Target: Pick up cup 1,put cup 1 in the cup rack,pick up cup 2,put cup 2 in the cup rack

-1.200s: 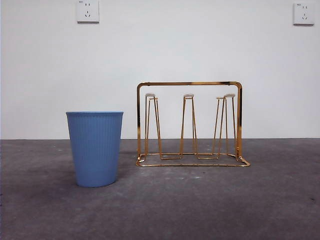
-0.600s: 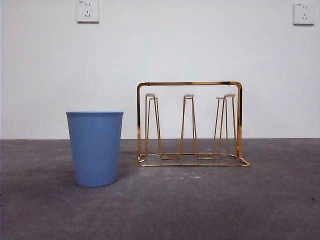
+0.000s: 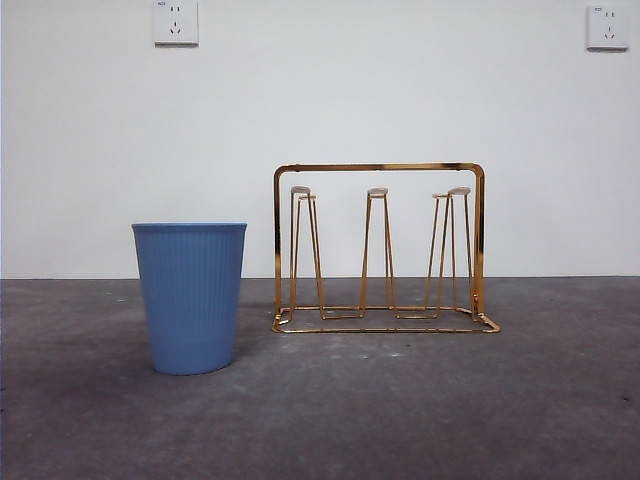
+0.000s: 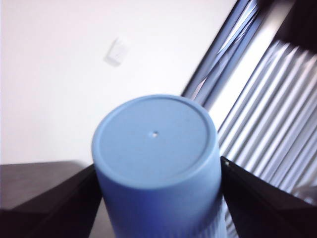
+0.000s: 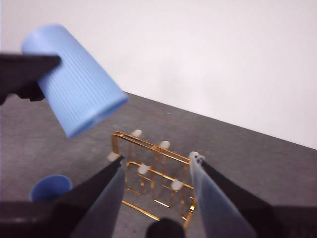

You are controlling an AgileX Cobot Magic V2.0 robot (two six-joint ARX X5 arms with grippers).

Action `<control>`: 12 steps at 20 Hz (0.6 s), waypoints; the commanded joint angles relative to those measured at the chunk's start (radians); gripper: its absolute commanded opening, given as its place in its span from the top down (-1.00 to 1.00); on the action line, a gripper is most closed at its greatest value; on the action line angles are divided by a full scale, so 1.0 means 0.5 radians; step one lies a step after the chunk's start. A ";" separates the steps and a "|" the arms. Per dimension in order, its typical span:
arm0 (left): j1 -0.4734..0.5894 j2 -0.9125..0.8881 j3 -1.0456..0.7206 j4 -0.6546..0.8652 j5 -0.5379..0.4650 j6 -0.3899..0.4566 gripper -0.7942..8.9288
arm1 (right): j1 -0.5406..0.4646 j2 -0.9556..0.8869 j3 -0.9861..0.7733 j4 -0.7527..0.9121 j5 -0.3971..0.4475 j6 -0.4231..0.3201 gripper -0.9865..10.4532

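The cup (image 3: 190,298) on the table is blue with thin stripes running up and down. The cup rack (image 3: 380,250) at its 3 o'clock is shiny gold with pale tips. The table (image 3: 400,410) is dark grey and speckled. The held cup (image 5: 73,79) is light blue with the same stripes.

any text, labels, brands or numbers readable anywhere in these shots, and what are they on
No text can be read.
Wall sockets: each carries a tiny mark at its top, too small to read.
Blue cup on the table, blue cup in the left gripper, cup rack: no lettering visible.
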 commanded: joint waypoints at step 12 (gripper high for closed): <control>-0.138 0.567 0.298 -0.210 -0.245 0.669 0.85 | 0.000 -0.043 -0.008 -0.156 0.170 -0.032 0.43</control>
